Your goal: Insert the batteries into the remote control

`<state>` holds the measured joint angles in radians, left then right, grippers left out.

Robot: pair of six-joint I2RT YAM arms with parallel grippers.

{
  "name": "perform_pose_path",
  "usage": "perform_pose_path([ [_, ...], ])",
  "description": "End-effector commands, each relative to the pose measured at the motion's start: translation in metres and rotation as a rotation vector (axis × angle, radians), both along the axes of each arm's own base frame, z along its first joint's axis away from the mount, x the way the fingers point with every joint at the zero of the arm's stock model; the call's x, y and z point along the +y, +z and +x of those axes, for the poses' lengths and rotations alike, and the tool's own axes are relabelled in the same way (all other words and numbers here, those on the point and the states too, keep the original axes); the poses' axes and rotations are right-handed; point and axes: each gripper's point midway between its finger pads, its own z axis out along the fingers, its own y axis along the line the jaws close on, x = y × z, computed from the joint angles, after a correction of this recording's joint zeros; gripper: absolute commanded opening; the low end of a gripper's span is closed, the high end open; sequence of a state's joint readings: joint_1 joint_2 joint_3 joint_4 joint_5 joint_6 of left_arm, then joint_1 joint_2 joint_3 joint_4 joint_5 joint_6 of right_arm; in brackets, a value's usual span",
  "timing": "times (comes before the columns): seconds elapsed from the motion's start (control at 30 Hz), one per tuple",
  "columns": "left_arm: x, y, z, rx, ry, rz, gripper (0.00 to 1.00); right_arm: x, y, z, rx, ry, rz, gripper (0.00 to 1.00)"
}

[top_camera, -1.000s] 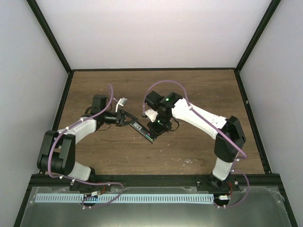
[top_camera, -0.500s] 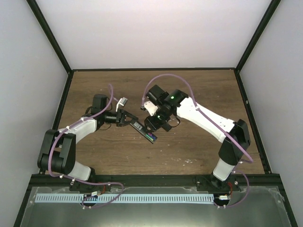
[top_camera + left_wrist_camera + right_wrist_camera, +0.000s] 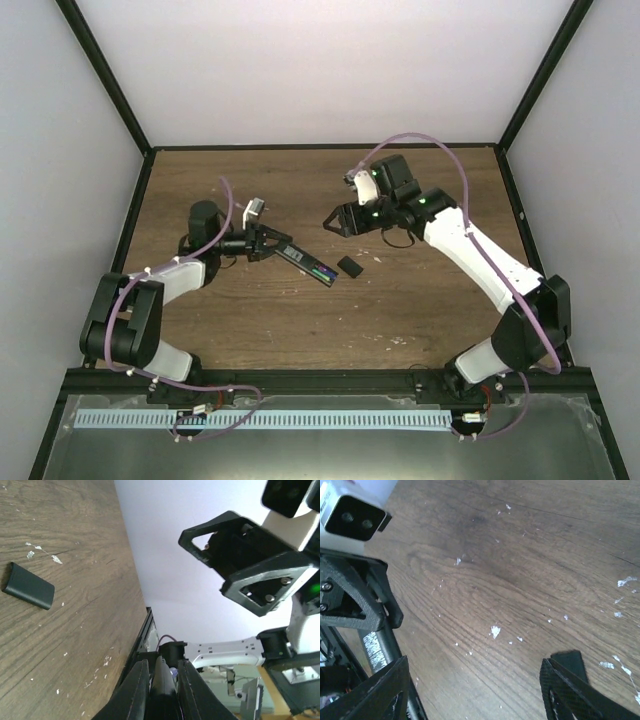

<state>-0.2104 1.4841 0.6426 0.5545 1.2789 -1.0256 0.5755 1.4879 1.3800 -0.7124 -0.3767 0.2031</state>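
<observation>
Seen from above: left hand [image 3: 274, 245] clamped tight on one end of the remote control [image 3: 310, 264], the slim black bar slanting out toward mid-desk [image 3: 430, 300]. Green and purple of the batteries [image 3: 325, 271] showing near its free end. Small black cover piece [image 3: 349, 267] flat on the wood just beside that end, not touching. Right hand [image 3: 333, 219] with fingers spread apart, holding nothing, beyond the cover. Bare wood on every side, out to the black frame rail [image 3: 325, 147] and white walls.
</observation>
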Motion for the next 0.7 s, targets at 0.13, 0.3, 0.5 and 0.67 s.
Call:
perform_pose_path([
  [0.13, 0.01, 0.027, 0.017, -0.001, 0.143, -0.094, 0.0, -0.004, 0.01, 0.001, 0.067, -0.003, 0.203, 0.63],
  [0.3, 0.014, 0.037, 0.024, 0.017, 0.204, -0.131, 0.0, -0.018, 0.006, 0.001, 0.09, -0.061, 0.199, 0.63],
  [0.5, 0.022, 0.045, 0.031, 0.045, 0.286, -0.211, 0.0, -0.05, -0.004, 0.012, 0.123, -0.197, 0.217, 0.61],
  [0.67, 0.027, 0.044, 0.035, 0.06, 0.336, -0.229, 0.0, -0.063, -0.01, 0.019, 0.109, -0.248, 0.132, 0.57],
])
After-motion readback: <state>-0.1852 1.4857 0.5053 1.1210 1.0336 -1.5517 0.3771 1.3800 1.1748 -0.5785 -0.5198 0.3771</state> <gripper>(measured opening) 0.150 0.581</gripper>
